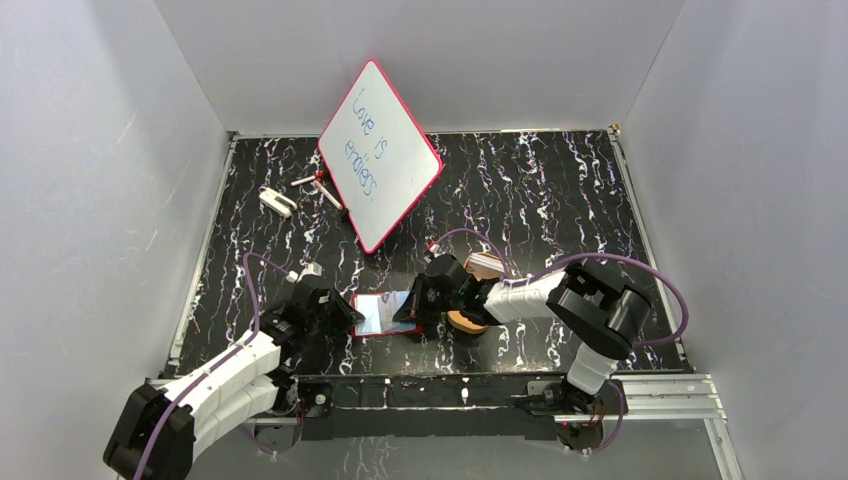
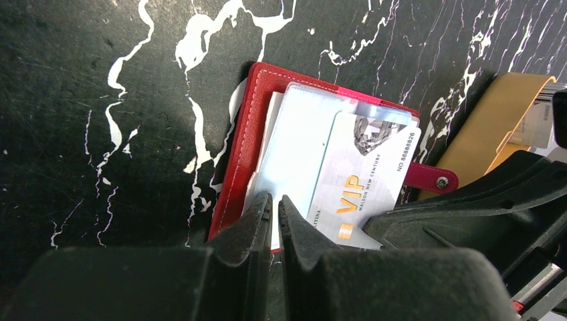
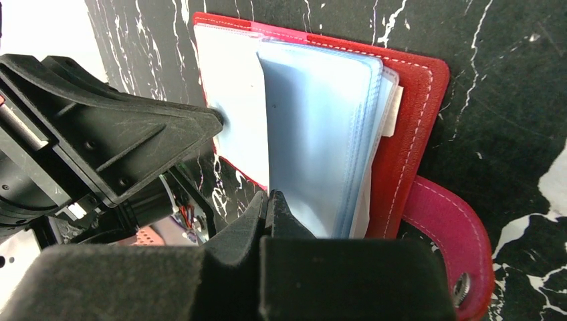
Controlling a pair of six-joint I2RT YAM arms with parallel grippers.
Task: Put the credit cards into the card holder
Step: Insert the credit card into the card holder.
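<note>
The dark red card holder [image 1: 383, 313] lies open near the front edge, with its clear bluish sleeves [image 3: 314, 134] fanned up. A pale credit card printed "VIP" [image 2: 364, 184] lies slanted on it, its far end on top of the sleeves. My right gripper [image 3: 269, 199] is shut on a thin pale sheet at the holder's near edge, apparently a sleeve page. In the top view it [image 1: 410, 306] is at the holder's right side. My left gripper [image 2: 275, 206] is shut, with a hairline gap, on the edge of a sleeve page [image 2: 294, 154]. It [image 1: 347, 316] is at the holder's left.
An orange-tan tray [image 2: 478, 137] sits right of the holder, also seen in the top view [image 1: 466, 322], with another pale card [image 2: 535, 124] in it. A red-framed whiteboard [image 1: 380, 155] leans at the back. Markers [image 1: 318, 185] and a white object [image 1: 277, 201] lie to its left.
</note>
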